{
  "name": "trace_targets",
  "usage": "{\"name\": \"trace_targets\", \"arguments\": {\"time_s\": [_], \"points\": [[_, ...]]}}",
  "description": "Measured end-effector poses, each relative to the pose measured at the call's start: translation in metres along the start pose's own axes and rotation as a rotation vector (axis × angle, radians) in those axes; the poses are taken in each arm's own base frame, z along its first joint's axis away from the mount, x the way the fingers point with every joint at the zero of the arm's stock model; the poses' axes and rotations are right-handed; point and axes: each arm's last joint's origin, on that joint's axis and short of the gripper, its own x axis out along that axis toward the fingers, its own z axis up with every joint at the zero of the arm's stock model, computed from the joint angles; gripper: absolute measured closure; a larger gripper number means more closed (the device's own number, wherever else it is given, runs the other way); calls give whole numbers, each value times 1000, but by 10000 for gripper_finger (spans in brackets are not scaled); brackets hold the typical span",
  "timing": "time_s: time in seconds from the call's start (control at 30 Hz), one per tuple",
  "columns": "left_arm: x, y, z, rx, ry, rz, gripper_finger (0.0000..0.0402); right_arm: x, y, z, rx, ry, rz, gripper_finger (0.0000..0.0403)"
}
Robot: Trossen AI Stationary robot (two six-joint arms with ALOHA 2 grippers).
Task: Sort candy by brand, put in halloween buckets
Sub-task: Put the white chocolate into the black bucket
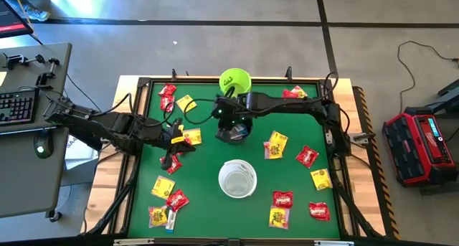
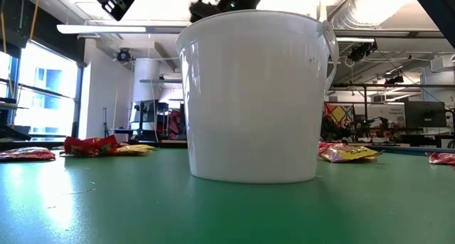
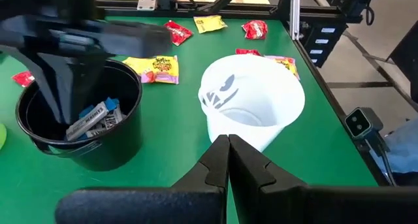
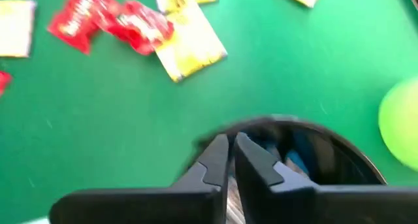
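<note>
The right gripper point(image 1: 231, 125) hangs directly over the round black plastic bucket point(image 3: 78, 129) near the middle of the green felt-topped table point(image 1: 208, 203), its two dark fingers nearly pressed together with nothing visible between them; the left wrist view shows blue-and-white wrapped packets point(image 3: 96, 117) lying on that bucket's floor. The left gripper point(image 1: 172, 151) is held well above the table just beside the black bucket, on the left arm's own side, fingers shut and empty, pointing across toward the white translucent pail with a dark face mark point(image 3: 251, 106). What the coming pick likely turns on is which loose candy lies closest to which arm: a yellow flat wrapped packet point(image 1: 191, 136) lies just beside the left gripper, between it and the black bucket, while another yellow packet point(image 1: 276, 144) and a red shiny packet point(image 1: 307, 156) lie on the right arm's side, well apart from the right gripper. The lime green bucket point(image 1: 234, 80) stands at the far edge, just beyond the black one.
</note>
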Motion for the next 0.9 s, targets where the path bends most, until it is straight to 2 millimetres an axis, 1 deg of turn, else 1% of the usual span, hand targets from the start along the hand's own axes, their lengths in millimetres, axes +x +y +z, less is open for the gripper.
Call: {"name": "trace_targets", "arguments": {"time_s": [0.1,0.23,0.37,0.57,0.77,0.9], "points": [[0,0,1,-3,-9,1,402,-1,9,3,-10,-51,22,400],[0,0,1,-19,-10,9,401,-4,16,5,4,-89,35,402],[0,1,1,-5,-15,51,401,-15,21,9,-20,-152,-2,402],[0,1,1,-32,-17,49,401,-28,28,13,-21,-231,-4,403],[0,1,1,-49,-15,40,402,-31,40,16,-48,-296,-5,403],[0,0,0,-55,-1,7,402,-34,41,23,-57,-374,5,403]]}}
